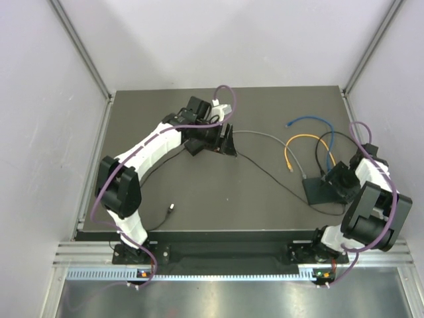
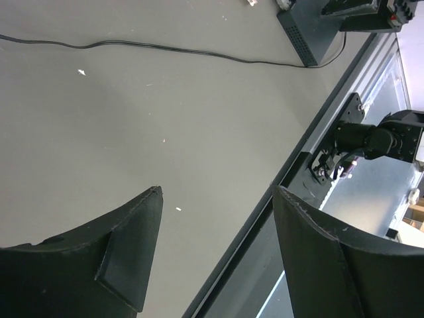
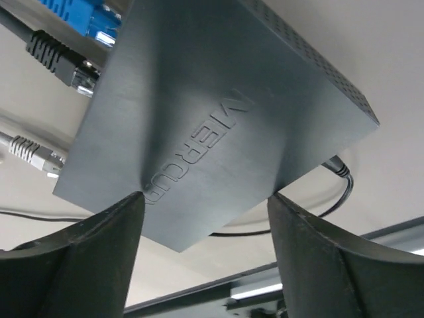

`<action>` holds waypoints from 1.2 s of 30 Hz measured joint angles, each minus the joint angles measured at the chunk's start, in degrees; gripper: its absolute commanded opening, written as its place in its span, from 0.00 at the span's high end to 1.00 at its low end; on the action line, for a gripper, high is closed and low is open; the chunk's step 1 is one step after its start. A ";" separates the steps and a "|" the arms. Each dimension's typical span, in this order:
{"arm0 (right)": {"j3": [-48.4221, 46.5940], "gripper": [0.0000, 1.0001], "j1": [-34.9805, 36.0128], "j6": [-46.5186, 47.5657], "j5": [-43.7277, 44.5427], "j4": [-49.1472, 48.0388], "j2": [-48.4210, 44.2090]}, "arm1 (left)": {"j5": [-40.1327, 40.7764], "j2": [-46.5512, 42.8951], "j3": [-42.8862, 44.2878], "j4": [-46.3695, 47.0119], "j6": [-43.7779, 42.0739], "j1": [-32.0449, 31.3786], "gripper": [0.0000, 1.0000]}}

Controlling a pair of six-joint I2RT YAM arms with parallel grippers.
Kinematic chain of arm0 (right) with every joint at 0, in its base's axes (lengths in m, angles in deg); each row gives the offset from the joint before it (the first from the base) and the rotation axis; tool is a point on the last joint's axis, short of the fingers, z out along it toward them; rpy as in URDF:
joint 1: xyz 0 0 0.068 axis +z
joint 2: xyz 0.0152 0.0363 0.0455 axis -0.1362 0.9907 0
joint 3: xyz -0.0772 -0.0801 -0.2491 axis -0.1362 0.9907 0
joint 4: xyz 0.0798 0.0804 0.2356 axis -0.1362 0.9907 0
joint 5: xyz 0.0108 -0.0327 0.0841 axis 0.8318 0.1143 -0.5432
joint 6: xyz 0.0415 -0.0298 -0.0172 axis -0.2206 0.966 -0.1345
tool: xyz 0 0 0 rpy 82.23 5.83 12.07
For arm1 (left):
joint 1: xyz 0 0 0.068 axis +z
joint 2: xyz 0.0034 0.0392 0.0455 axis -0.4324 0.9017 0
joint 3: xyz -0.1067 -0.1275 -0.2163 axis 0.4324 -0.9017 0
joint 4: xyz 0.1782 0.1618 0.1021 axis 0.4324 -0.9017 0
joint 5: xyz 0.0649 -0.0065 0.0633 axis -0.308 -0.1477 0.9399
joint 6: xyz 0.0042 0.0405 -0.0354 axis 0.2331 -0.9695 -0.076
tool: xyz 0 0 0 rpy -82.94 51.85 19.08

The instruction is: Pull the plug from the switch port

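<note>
The switch [image 1: 319, 192] is a flat black box at the right of the table; in the right wrist view its lettered top [image 3: 218, 106] fills the frame. Along its far edge, where the switch ports are, a blue plug [image 3: 83, 16], a black plug [image 3: 59, 61] and a grey plug [image 3: 32, 152] sit in it. My right gripper [image 3: 205, 197] [image 1: 333, 180] stands open over the box's near corner, its fingertips [image 3: 132, 205] just above the top. My left gripper [image 1: 227, 141] [image 2: 217, 192] hangs open and holds nothing, over the table's middle back, far from the switch [image 2: 298, 33].
An orange cable ends in a loose plug [image 1: 289, 165] lying left of the switch. A thin black cord [image 2: 165, 48] crosses the table to the box, and its loose end [image 1: 171, 208] lies near the front edge. Walls and metal posts [image 1: 83, 50] surround the table.
</note>
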 measured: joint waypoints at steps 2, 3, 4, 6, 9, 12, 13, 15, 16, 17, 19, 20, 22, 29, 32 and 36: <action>0.39 0.29 0.63 -1.16 -1.05 -0.63 0.00 | 0.00 -0.13 0.00 0.00 0.02 0.00 0.28; 0.44 0.29 0.92 -1.29 -1.20 -0.70 0.00 | 0.00 -0.15 0.00 0.00 0.07 0.00 0.28; 0.46 0.30 1.88 -2.10 -1.57 -0.92 0.04 | 0.07 -0.15 0.00 -0.02 0.22 0.00 0.29; 0.46 0.32 4.98 -3.56 -2.40 -1.57 0.22 | 0.35 -0.15 0.00 -0.02 0.42 0.00 0.29; 0.31 0.36 9.94 -6.03 -4.57 -3.04 1.66 | 0.39 -0.11 0.04 -0.04 0.61 0.00 0.30; -0.68 0.35 14.47 -8.74 -6.19 -3.80 3.93 | 0.37 0.39 0.52 -0.22 0.90 0.00 0.31; -1.25 0.35 15.78 -9.51 -6.64 -4.02 4.52 | 0.39 0.66 0.81 -0.24 1.03 0.00 0.32; -2.93 0.35 18.10 -10.75 -7.43 -4.42 6.16 | 0.42 1.62 1.86 -0.61 1.53 0.00 0.34; -3.80 0.36 18.86 -11.04 -8.00 -4.57 7.04 | 0.42 2.32 2.58 -0.68 1.81 -0.07 0.34; -5.35 0.36 19.71 -11.10 -8.61 -4.48 8.48 | 0.50 2.84 3.15 -0.72 1.95 -0.11 0.34; -7.74 0.35 20.65 -11.02 -9.11 -4.46 10.38 | 0.76 4.11 4.48 -0.94 2.14 -0.26 0.34; -9.01 0.35 20.68 -10.86 -9.05 -4.09 10.93 | 0.87 4.68 5.05 -1.11 2.19 -0.33 0.34; -10.91 0.35 20.41 -9.99 -8.50 -3.48 10.82 | 0.87 5.31 5.51 -1.14 2.32 -0.37 0.34; -14.27 0.21 11.56 -4.83 -4.04 -1.44 7.15 | 0.85 5.31 5.49 -1.53 2.38 -0.59 0.35; -14.75 0.20 8.44 -2.73 -2.27 -1.42 7.39 | 1.25 5.31 5.49 -1.55 2.45 -0.70 0.36; -16.87 0.20 7.30 -0.48 -1.77 -1.60 10.75 | 2.29 5.31 5.49 -1.57 2.80 -1.29 0.35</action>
